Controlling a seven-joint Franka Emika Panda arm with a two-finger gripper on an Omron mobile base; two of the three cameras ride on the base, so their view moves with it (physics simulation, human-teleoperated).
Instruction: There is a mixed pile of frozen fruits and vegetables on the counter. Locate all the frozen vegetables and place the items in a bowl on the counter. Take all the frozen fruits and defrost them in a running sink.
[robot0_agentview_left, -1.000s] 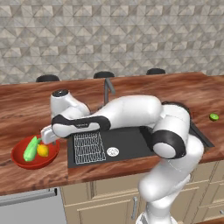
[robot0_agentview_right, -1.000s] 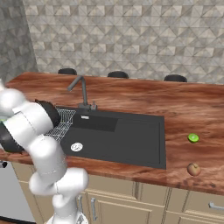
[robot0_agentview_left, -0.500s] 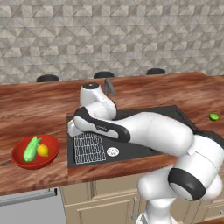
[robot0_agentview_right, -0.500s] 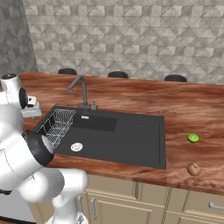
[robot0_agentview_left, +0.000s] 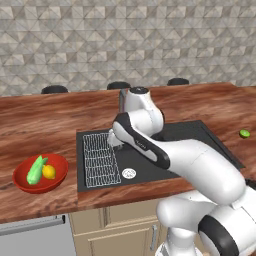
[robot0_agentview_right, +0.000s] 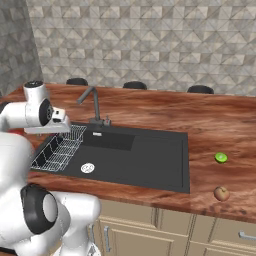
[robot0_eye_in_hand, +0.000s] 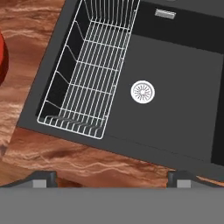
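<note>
Sink (robot0_eye_in_hand: 175, 100) basin lies bare beside its rack (robot0_eye_in_hand: 89, 70); gripper (robot0_eye_in_hand: 111, 177) spread above near rim

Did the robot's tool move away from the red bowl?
Yes. In the left base view the tool was right at the bowl a second ago; now it hangs over the sink, near the rack.

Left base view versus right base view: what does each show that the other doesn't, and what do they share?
Left base view alone: the red bowl holding the cucumber-like piece and the yellow piece.

Right base view alone: the reddish-brown fruit near the counter's front edge, and the faucet, clearly seen.

Shared: the black sink with its wire rack and silver drain, the lime-like ball, the counter.
</note>
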